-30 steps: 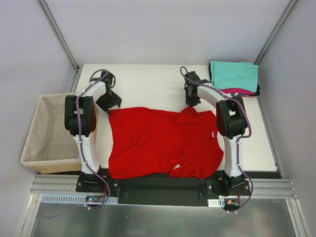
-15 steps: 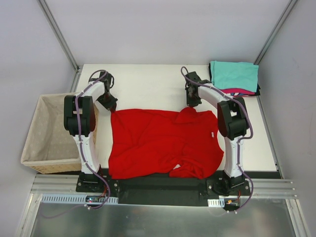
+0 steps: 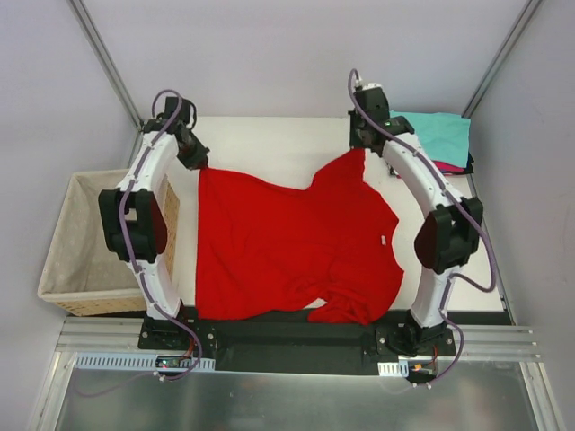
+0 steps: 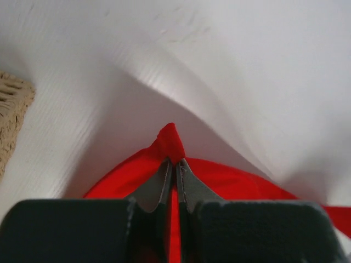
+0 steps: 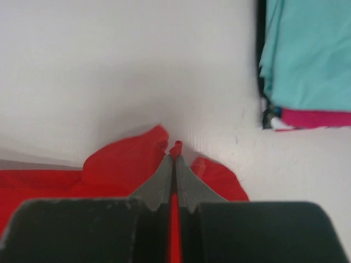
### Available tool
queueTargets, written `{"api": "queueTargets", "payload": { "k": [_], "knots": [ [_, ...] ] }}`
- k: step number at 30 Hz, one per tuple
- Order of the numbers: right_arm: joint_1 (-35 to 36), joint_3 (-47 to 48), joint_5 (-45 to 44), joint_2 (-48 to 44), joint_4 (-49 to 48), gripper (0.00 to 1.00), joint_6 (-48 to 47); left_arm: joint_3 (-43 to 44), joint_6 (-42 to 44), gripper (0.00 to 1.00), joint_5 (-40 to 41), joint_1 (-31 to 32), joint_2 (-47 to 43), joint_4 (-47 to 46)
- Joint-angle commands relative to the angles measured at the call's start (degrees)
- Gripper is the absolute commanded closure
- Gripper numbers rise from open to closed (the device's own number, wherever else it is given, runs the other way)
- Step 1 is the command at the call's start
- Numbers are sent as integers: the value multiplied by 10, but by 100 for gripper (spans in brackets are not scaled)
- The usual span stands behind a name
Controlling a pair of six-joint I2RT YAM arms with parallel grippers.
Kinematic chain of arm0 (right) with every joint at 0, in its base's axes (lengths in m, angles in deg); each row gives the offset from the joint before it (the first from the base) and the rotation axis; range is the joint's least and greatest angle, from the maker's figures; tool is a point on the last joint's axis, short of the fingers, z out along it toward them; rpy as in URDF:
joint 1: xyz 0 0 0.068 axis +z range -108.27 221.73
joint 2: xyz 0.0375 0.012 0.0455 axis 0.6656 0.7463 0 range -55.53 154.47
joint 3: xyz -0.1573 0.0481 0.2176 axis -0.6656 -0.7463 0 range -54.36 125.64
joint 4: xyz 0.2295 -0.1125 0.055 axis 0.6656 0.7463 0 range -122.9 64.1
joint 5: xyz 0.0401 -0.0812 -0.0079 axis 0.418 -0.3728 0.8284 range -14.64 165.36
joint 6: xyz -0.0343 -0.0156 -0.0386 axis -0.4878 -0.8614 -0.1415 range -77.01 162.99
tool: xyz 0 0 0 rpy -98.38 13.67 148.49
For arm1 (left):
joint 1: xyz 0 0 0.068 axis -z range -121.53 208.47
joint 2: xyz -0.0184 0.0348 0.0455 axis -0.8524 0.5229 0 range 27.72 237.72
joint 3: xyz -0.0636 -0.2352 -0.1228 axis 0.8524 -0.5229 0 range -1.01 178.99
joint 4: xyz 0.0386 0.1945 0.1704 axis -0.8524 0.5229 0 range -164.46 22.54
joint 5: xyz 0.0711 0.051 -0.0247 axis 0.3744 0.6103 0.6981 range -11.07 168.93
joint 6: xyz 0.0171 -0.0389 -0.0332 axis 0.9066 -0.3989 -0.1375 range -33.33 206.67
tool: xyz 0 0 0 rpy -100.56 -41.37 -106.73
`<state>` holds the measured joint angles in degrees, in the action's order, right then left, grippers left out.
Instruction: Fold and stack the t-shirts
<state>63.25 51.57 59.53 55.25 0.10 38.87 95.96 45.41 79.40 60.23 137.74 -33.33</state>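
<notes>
A bright red t-shirt [image 3: 287, 247] lies spread over the white table, its far edge lifted off the table. My left gripper [image 3: 199, 164] is shut on the shirt's far left corner; red cloth [image 4: 171, 141] pokes out between its tips [image 4: 175, 163]. The right gripper [image 3: 363, 146] is shut on the far right corner, a small red tuft [image 5: 176, 148] showing past its closed jaws [image 5: 175, 159]. A stack of folded t-shirts sits at the back right: teal [image 3: 433, 136] on top, magenta-pink [image 5: 315, 118] under it, black at the edge [image 5: 261, 49].
A woven wicker basket [image 3: 61, 269] with beige lining stands off the table's left side; its rim [image 4: 12, 112] shows in the left wrist view. Grey walls and metal rails close in the back. Bare white table [image 3: 269, 144] lies beyond the shirt.
The left gripper shut on the shirt's left corner. Both arms then moved mostly up, lifting the red shirt's far edge off the table and stretching it out.
</notes>
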Motion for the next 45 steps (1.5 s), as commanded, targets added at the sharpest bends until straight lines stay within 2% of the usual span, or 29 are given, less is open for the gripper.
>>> {"api": "queueTargets", "payload": {
  "k": [1, 8, 12, 14, 17, 23, 32, 40, 45],
  "knots": [
    [-2, 52, -34, -117, -24, 99, -53, 104, 68, 100, -56, -5, -92, 0],
    [21, 60, 7, -270, -94, 99, -110, 248, 147, 100, -180, -4, -170, -4],
    [65, 24, -4, -401, -134, 99, -148, 231, 175, 94, -191, -4, -290, -32],
    [90, 44, -12, -428, -120, 99, -154, 220, 178, 100, -174, -4, -352, -49],
    [122, 94, -21, -463, -74, 99, -164, 231, 182, 100, -160, -4, -412, -48],
    [136, 34, 31, -594, -113, 99, -159, 242, 187, 100, -178, -4, -490, -55],
    [133, 123, 78, -595, -76, 99, -155, 292, 152, 100, -231, -4, -516, -65],
    [126, 129, 135, -576, -120, 99, -141, 303, 134, 100, -253, -4, -529, -70],
    [124, 178, 175, -548, -152, 99, -135, 322, 120, 100, -268, -4, -520, -82]
  ]
}}
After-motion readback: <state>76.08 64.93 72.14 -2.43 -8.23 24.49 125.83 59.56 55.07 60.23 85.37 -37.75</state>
